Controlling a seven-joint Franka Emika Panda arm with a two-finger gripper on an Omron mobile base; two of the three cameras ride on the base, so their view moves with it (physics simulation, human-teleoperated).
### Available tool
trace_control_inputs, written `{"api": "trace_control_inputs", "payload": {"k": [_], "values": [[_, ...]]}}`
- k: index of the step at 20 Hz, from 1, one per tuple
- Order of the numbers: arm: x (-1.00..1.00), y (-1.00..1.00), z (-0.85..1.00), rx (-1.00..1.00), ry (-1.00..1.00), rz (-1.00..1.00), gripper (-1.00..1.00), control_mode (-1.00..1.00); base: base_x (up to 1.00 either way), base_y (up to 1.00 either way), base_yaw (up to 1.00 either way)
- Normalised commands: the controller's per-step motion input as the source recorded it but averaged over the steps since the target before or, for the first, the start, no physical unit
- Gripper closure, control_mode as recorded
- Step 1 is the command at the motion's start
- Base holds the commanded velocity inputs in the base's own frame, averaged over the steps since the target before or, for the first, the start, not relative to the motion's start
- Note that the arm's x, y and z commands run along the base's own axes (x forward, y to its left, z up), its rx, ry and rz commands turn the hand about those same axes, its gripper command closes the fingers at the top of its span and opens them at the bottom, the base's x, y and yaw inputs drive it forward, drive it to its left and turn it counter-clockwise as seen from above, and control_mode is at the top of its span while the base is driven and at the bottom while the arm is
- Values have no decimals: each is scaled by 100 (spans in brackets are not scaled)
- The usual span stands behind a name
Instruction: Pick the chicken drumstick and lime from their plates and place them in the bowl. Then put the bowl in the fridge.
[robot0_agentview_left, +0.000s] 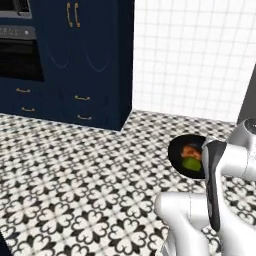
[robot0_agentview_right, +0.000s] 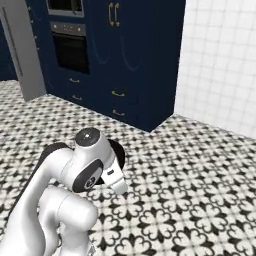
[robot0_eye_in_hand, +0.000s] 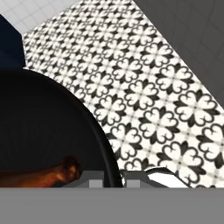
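The arm is folded close over the base, its upper links bent back on themselves, with the wrist held low and out in front above the patterned floor (robot0_agentview_left: 75, 170). In the left base view the forearm crosses the right side and partly covers the bowl (robot0_agentview_left: 181, 150); in the right base view the wrist and hand sit in front of it, so just a dark edge shows.

The bowl hangs at the hand, clear of the floor. Inside it lie the drumstick (robot0_agentview_left: 192, 151) and, just nearer, the lime (robot0_agentview_left: 190, 163), touching or almost touching.

In the hand view the gripper (robot0_eye_in_hand: 112, 180) sits at the bowl's rim, one finger on each side of the black wall, jaws drawn together and clamped on it. The drumstick's bone end lies just left of the fingers, inside the bowl.

Navy cabinets (robot0_agentview_left: 95, 60) with an oven (robot0_agentview_right: 71, 50) stand far left, a white tiled wall (robot0_agentview_left: 195, 55) far right, and a grey panel (robot0_agentview_right: 22, 55) at the left edge of the right base view
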Motion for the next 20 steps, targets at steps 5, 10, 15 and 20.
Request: {"api": "trace_control_inputs", "payload": {"k": [5, 10, 15, 20], "values": [[0, 0, 0, 0, 0, 0, 100, 100, 100, -13, 66], [0, 0, 0, 0, 0, 0, 100, 100, 100, -21, 71], [0, 0, 0, 0, 0, 0, 100, 100, 100, -17, 69], [0, 0, 0, 0, 0, 0, 100, 100, 100, -27, 61]]}}
